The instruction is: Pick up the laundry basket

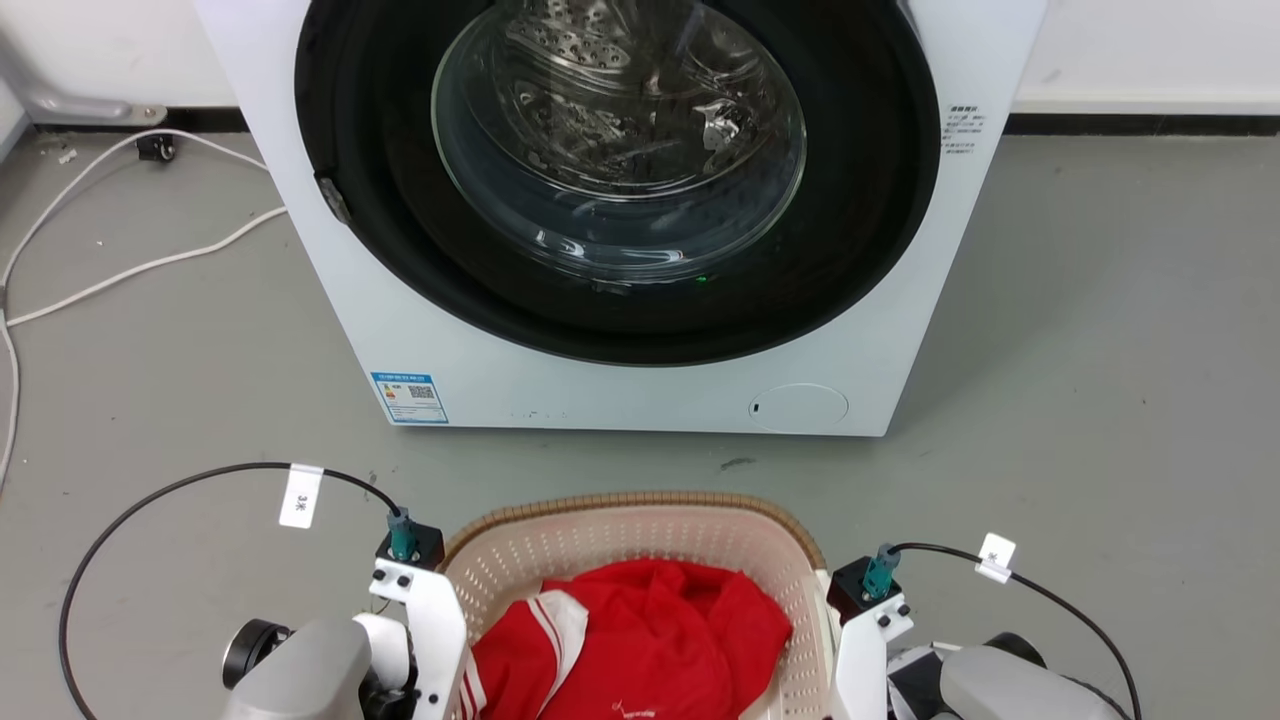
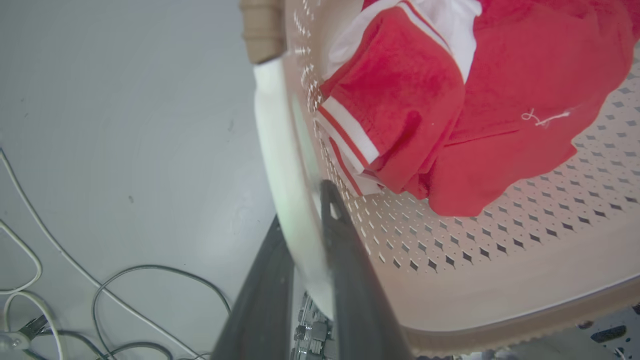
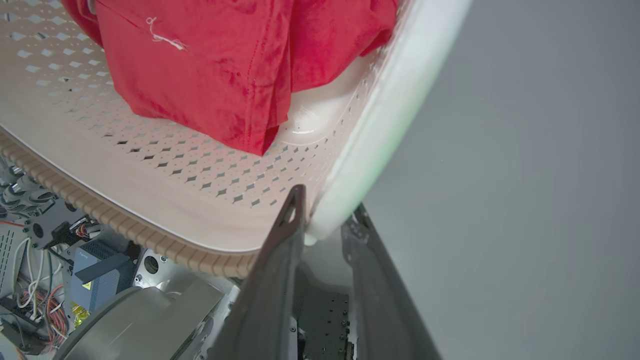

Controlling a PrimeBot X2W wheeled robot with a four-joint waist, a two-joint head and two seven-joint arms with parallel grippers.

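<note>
At the far left, white cables [image 1: 130, 270] trail over the grey floor [image 1: 1100, 350], well away from our work. Our left gripper [image 2: 304, 205] comes next: its two dark fingers straddle the basket's white left handle [image 2: 275, 135], one outside and one against the perforated wall, and the jaws look clenched on it. We take the handle rather than the brown woven-look rim because it gives the fingers a firm bar to pinch.

The laundry basket [image 1: 640, 500] sits between our two arms, just in front of the washing machine [image 1: 620, 400], with a red garment [image 1: 660, 630] with white stripes heaped inside. That load lies roughly central, so we judge it should hang evenly.

On the right, our right gripper [image 3: 327, 200] mirrors the first, with its jaws closed around the white right handle [image 3: 400, 100]. With a grip on each side, the basket should stay level as we raise it. We cannot tell whether it has left the floor yet.
</note>
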